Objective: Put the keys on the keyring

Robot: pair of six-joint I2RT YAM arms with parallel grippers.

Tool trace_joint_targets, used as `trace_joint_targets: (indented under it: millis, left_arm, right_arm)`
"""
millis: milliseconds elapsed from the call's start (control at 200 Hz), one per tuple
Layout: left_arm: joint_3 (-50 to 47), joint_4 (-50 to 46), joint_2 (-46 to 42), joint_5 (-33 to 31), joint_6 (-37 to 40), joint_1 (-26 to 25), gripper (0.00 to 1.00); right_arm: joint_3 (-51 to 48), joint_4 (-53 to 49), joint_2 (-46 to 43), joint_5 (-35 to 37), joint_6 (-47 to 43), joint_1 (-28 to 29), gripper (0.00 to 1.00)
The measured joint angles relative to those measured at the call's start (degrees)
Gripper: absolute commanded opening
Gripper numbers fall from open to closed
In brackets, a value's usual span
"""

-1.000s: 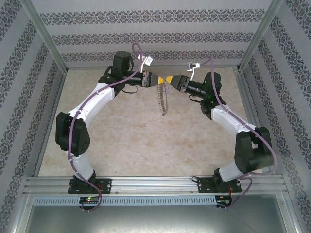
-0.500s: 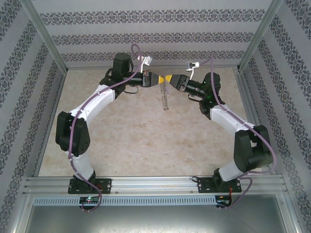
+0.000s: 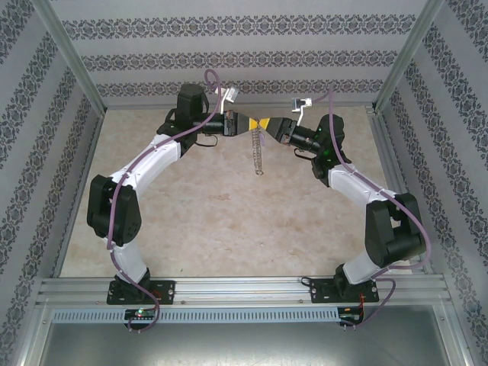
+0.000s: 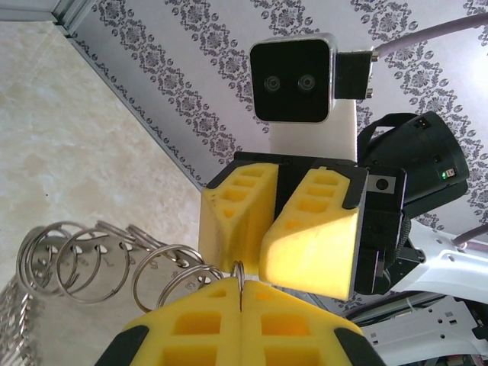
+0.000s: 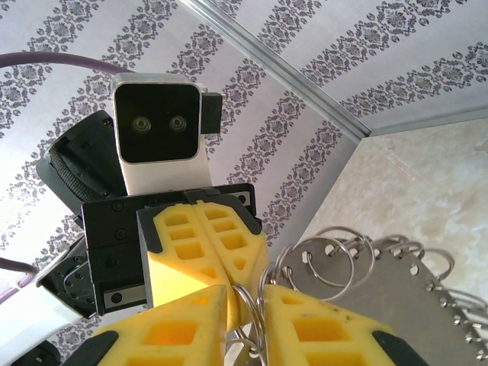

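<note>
Top external view: two white-and-black arms curved inward from the near edge of a beige marbled tabletop (image 3: 191,221), and their tips met above its far edge, midway between the left and right sides. The left tool (image 3: 257,124) and the right tool (image 3: 266,125) pointed at each other, yellow fingertips almost touching. From that meeting point the keyring (image 3: 258,156) hung straight down, edge-on, so it read as a thin grey chain over the far middle of the tabletop. Patterned wallpaper (image 3: 244,61) lined the enclosure walls.

Left wrist view: the left tool (image 4: 240,293) had its yellow foam fingers pressed together, pinching a thin wire loop of the keyring between them. The right tool (image 4: 263,261) faced it from just above, fingers drawn narrow. Small silvery coiled rings fanned out to the lower left.

Right wrist view: the right tool (image 5: 245,305) was closed to a narrow gap around wire loops of the keyring. The left tool (image 5: 221,267) sat directly opposite, fingers together. More wire rings trailed to the right along a flat grey metal piece (image 5: 396,297) with holes along its edge.
</note>
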Motion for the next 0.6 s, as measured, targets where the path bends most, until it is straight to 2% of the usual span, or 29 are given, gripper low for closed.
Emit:
trace_joint_targets:
  millis: [210, 310, 475, 600]
  left_arm:
    - [-0.2, 1.5, 0.0, -0.4, -1.0, 0.0, 0.00]
    - [-0.5, 1.9, -0.1, -0.4, -1.3, 0.0, 0.00]
    - [-0.6, 2.0, -0.3, -0.4, -2.0, 0.0, 0.00]
    - [-0.6, 2.2, -0.3, -0.4, -2.3, 0.3, 0.00]
  right_arm:
    - [0.0, 0.3, 0.0, 0.0, 0.0, 0.2, 0.22]
    - [-0.1, 0.4, 0.0, 0.0, 0.1, 0.3, 0.17]
    - [-0.3, 0.8, 0.0, 0.0, 0.9, 0.3, 0.00]
    - [-0.3, 0.9, 0.0, 0.0, 1.0, 0.3, 0.00]
